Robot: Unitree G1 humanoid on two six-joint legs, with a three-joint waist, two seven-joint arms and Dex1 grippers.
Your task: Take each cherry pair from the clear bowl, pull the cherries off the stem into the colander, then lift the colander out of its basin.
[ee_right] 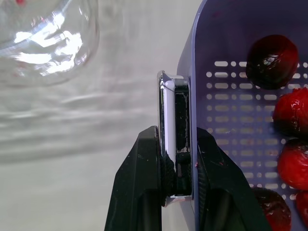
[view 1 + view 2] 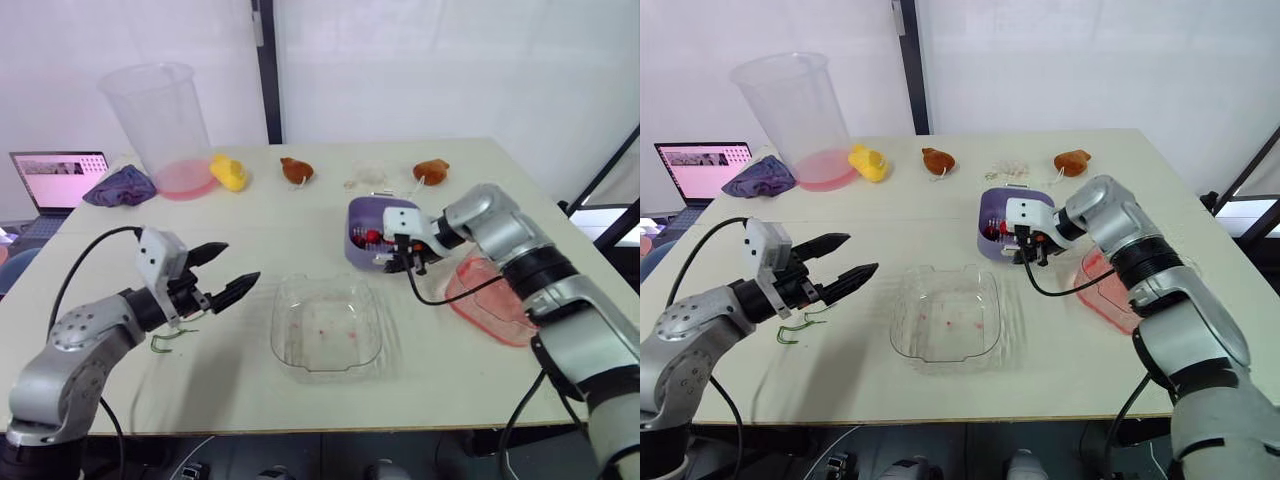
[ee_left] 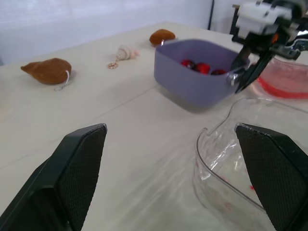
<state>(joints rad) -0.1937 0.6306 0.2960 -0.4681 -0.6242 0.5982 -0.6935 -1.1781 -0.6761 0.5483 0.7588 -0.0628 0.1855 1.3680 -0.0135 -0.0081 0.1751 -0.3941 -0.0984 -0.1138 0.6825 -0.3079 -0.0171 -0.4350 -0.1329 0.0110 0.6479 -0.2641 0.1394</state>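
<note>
The destemming part of the task is judged complete: the clear bowl (image 2: 327,332), a thin, glossy, rounded-square plastic shell, is seen empty except for a few red smears on its floor, and a bare green stem (image 2: 172,340) is left lying on the matte pale table (image 2: 280,230) near the left arm. The cherries (image 3: 202,67), dark red and wet-looking, are gathered in the purple colander (image 3: 192,89), which is just beyond the bowl, towards the right arm. Its floor is pierced by rows of short slots and its outer wall is smooth and opaque. That wall belongs to the colander itself. Whether what remains is the lift or setting the colander down and letting go cannot be made out. The right gripper (image 1: 176,134) is closed in a pinch on a small flat tab (image 1: 174,103) at the colander's rim, one black finger on each face, but whether the colander rests on the table or is already raised cannot be told. The left gripper (image 2: 241,262) is held with its textured black fingers (image 3: 82,163) spread wide and empty, above the table beside the bowl. A translucent pink dish (image 2: 490,300) lies just beside the colander, under the right forearm.
</note>
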